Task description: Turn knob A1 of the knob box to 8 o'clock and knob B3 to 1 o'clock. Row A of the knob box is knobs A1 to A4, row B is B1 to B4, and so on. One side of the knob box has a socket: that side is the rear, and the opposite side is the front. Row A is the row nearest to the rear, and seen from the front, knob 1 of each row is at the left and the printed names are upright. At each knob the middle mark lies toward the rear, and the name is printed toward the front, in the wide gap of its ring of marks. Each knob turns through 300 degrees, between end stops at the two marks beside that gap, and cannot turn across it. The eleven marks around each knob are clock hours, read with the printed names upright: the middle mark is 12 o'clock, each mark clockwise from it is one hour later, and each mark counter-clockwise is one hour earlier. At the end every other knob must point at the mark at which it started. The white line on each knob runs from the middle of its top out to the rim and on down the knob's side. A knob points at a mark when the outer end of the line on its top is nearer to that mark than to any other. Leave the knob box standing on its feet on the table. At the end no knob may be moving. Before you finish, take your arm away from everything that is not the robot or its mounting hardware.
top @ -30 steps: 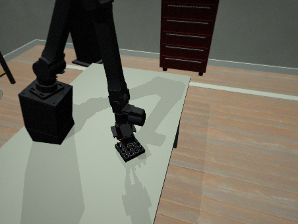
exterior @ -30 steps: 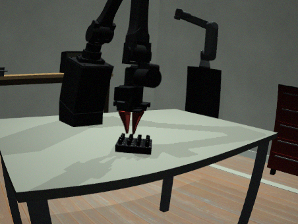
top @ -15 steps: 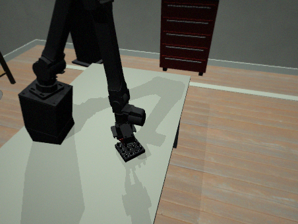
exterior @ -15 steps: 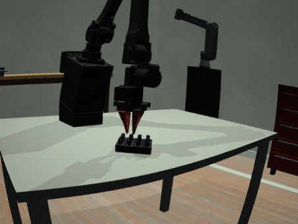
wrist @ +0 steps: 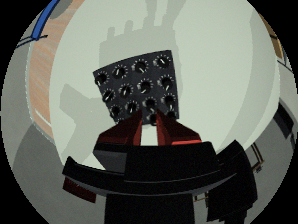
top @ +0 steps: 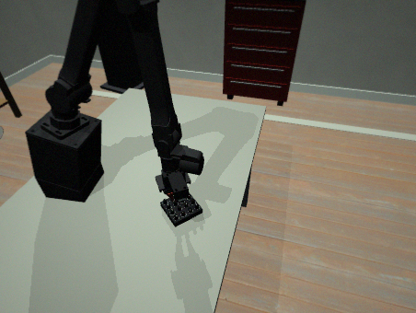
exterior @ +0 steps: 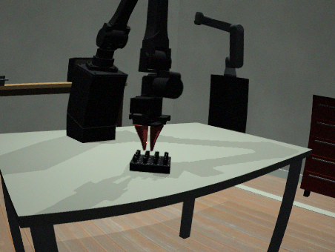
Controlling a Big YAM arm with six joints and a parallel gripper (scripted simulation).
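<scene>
Twelve knobs plainly on show in the wrist view, in three rows of four on the black knob box, plus part of another right by the fingertips, with more of that row hidden. Sitting upright on the pale tabletop, this box, under the gripper and well apart from the black pedestal. Down comes the view to the red tapered fingers: slightly apart, with a narrow gap between, clamped on nothing. Right over the box in the exterior view, tips low by the knob tops, beyond the nearest row; contact impossible to tell from here. White lines on the knobs, angled in differing directions, and white marks ringed around them, but printed names too small to read, so no telling A1's or B3's hour. High overhead, reaching in and bending down at the wrist, the black YAM arm. Across the tabletop, broad arm-shaped shadows. And in the background, a grey robot arm on a black stand, plus a dark-red drawer cabinet over by the wall.

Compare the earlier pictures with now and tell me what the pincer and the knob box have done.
The pincer has shifted slightly to the right. The pincer has the same narrow gap between its fingers, with no visible grasp or release. The knob box stayed in place on the table.
</scene>
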